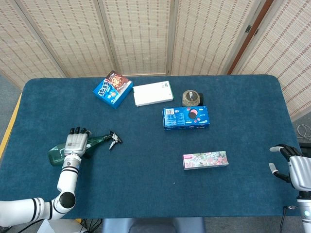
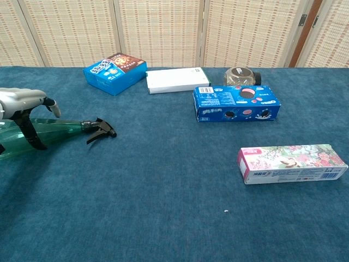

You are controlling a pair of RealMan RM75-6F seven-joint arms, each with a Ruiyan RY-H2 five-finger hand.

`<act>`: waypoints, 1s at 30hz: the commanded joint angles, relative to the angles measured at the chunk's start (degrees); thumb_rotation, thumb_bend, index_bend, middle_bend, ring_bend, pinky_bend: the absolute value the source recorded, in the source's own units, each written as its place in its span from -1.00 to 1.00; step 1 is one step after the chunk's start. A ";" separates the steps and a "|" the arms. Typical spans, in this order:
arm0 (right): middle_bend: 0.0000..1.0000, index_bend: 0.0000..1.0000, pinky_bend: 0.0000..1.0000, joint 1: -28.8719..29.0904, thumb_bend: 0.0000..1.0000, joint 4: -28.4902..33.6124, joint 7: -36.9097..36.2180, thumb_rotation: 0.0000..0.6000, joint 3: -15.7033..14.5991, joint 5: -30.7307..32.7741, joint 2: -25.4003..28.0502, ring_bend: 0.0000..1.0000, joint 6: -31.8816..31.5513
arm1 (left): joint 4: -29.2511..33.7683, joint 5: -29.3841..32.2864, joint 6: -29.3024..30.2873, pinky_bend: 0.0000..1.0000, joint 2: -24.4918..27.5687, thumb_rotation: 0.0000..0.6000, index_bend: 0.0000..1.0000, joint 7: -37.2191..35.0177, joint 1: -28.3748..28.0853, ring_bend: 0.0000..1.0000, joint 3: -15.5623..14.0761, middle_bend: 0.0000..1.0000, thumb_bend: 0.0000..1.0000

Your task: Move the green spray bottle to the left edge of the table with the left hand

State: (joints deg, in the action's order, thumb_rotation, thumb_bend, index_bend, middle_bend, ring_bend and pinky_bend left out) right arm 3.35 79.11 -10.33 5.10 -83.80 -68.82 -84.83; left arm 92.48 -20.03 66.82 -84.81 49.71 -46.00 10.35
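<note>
We see a table [image 1: 243,145] in blue cloth. At its far side lie a snack box [image 1: 112,89], a white box [image 1: 153,93] and a jar [image 1: 192,98]; nearer, a cookie box [image 1: 186,117] and a floral box [image 1: 205,159].

Green spray bottle [image 1: 87,144] [image 2: 57,133]: translucent green body, black trigger head. Lies on its side on the blue table cloth, near left edge, nozzle end pointing right, base toward left.
</note>
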 commanded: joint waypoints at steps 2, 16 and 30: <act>-0.27 -0.19 0.03 0.01 -0.52 0.02 0.03 1.00 -0.06 -0.05 -0.01 -0.35 0.07 | -0.86 1.45 -0.10 -1.00 -0.33 1.00 -0.57 0.94 -0.67 -0.95 0.10 -0.69 -1.00; -0.27 -0.19 0.03 0.14 -0.52 -0.18 -0.15 1.00 -0.17 -0.13 -0.28 -0.35 0.42 | -3.11 2.12 -0.11 -1.00 -1.90 1.00 -0.48 2.05 -2.19 -0.95 0.00 -0.60 -1.00; -0.27 -0.19 0.03 0.10 -0.52 -0.49 -0.42 1.00 -0.35 -0.17 -0.61 -0.35 0.61 | -5.18 4.02 0.75 -1.00 -3.20 1.00 -0.31 4.56 -2.76 -0.85 -0.62 -0.45 -1.00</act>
State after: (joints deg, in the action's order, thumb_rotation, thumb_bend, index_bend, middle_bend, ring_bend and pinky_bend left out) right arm 3.44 78.62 -10.74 4.76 -83.97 -69.42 -84.22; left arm 87.34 -16.03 67.53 -87.98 54.24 -48.78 9.75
